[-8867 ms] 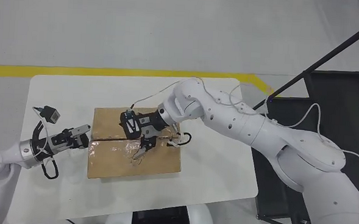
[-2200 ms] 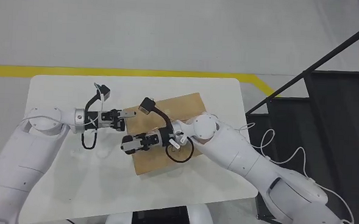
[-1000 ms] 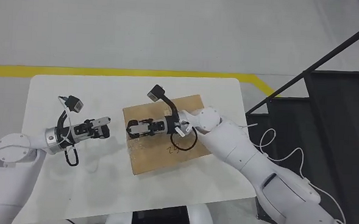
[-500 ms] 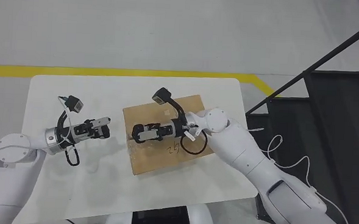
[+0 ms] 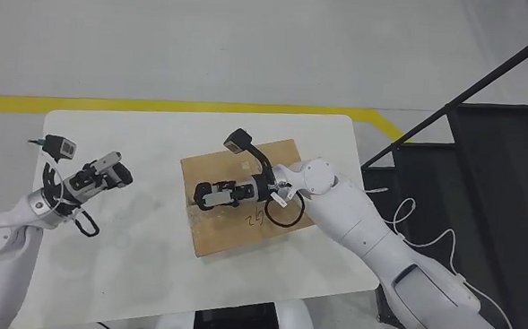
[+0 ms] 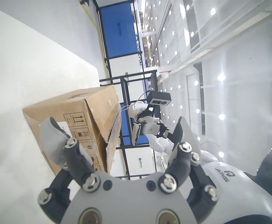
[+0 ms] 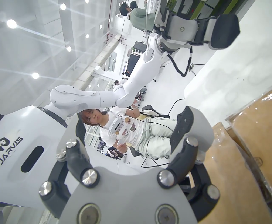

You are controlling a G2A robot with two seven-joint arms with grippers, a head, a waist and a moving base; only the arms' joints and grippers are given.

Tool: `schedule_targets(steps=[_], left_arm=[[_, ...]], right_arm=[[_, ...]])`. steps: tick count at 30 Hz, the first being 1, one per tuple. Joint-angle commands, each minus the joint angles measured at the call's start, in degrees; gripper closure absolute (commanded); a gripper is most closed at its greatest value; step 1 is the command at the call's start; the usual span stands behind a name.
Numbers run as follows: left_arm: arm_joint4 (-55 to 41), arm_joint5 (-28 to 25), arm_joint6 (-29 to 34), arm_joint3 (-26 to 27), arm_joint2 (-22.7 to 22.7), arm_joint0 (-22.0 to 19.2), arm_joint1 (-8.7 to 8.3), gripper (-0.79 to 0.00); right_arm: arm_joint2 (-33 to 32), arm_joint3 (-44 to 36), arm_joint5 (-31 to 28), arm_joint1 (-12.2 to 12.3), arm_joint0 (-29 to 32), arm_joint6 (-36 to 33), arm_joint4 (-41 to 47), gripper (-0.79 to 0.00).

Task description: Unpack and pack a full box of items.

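Observation:
A brown cardboard box (image 5: 243,213) stands rotated near the middle of the white table (image 5: 142,257). In the left wrist view the box (image 6: 85,110) has a flap seam gaping slightly, with torn clear tape along it. My right gripper (image 5: 201,198) is open at the box's left edge, just above its taped top (image 7: 233,161), with nothing between its fingers (image 7: 189,127). My left gripper (image 5: 111,169) is open and empty over the table's left part, well apart from the box. Its fingers (image 6: 53,131) point toward the box.
A black metal rack (image 5: 488,167) stands right of the table. A yellow floor line (image 5: 87,107) runs behind the table's far edge. Bare tabletop lies between my left gripper and the box, and in front of the box.
My left arm has drawn back to the left, away from the box. The right gripper has stayed at the box's left edge, and the box has not shifted in the last half second.

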State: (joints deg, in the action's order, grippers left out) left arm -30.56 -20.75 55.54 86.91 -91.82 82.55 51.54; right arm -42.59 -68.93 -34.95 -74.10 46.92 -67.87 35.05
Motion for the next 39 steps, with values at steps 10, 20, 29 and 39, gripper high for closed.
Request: schedule_targets(steps=[10, 20, 29, 39], left_arm=[[-3.1, -1.5, -0.7, 2.1, -7.2, 7.4, -0.38, -0.785], [-3.1, -1.5, -0.7, 2.1, -7.2, 7.4, -0.38, -0.785], [-3.1, -1.5, -0.7, 2.1, -7.2, 7.4, -0.38, -0.785], [-3.1, -1.5, -0.7, 2.1, -7.2, 7.4, -0.38, -0.785]], right_arm=[[0.0, -0.5, 3.7, -0.1, 0.6, 5.0, -2.3, -0.785], [3.0, -2.9, 16.0, -1.3, -0.1, 11.3, -9.9, -0.785], [6.6, 1.7, 22.0, -3.3, -2.3, 14.1, -14.3, -0.785], [5.9, 3.0, 18.0, -4.7, -2.1, 12.8, -9.9, -0.785]])
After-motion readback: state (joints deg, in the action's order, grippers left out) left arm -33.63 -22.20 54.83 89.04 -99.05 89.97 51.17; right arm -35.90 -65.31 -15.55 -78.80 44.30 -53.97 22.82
